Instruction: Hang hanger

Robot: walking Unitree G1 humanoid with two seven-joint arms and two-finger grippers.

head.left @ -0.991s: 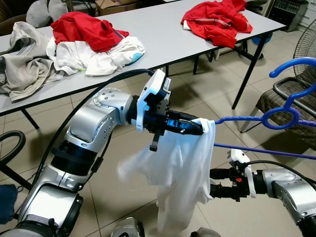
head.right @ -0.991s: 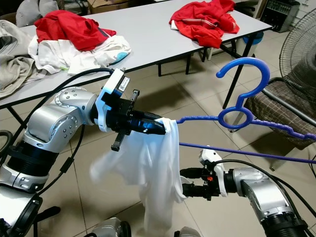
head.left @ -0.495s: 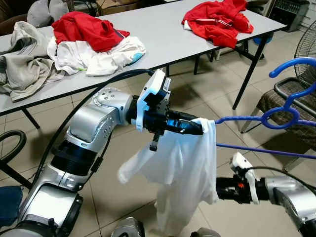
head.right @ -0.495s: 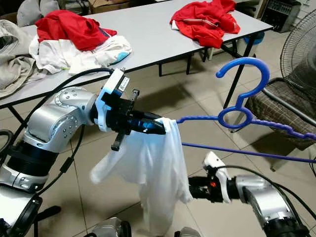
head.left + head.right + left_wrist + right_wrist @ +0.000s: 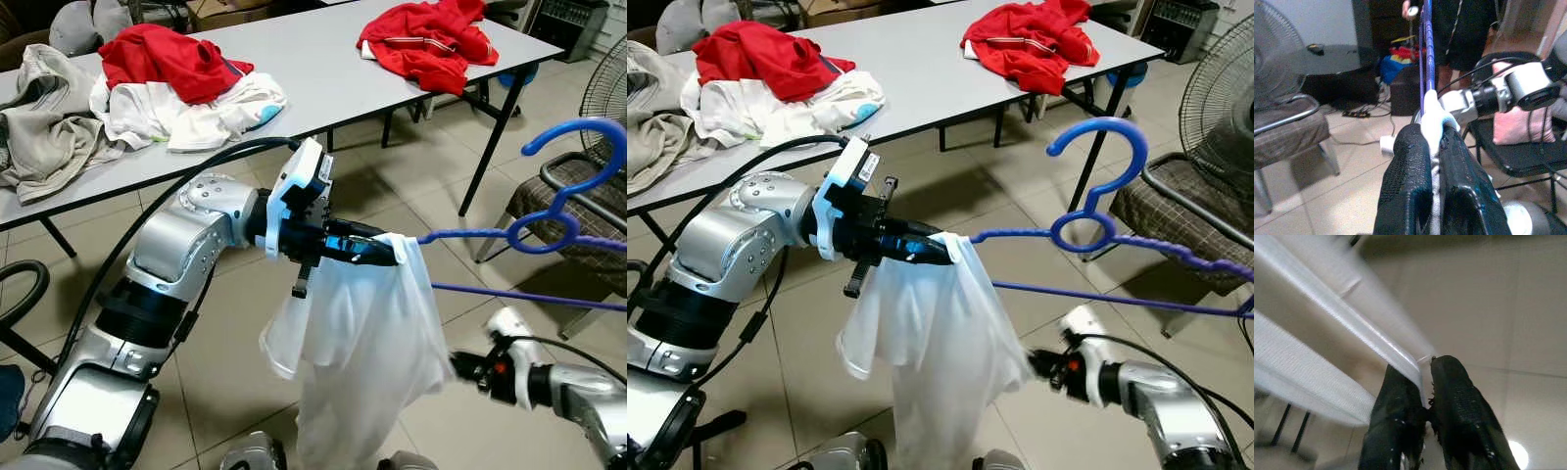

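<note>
Here, my left arm reaches out level.
Left jaws (image 5: pixel 390 254) clamp the white shirt (image 5: pixel 362 343) and blue hanger (image 5: pixel 549 211); right jaws (image 5: pixel 1422 399) pinch its hem.

Floor: beige tiled floor (image 5: pixel 392 186), glossy.
Tabletop: grey folding tabletop (image 5: pixel 313 69) on black legs, far side.
Clothes: red garments (image 5: pixel 431 39) far right; red, white and grey heap (image 5: pixel 147 88) far left.
Right: pedestal fan (image 5: pixel 1220 93), plaid-cushioned chair (image 5: pixel 1176 211).
</note>
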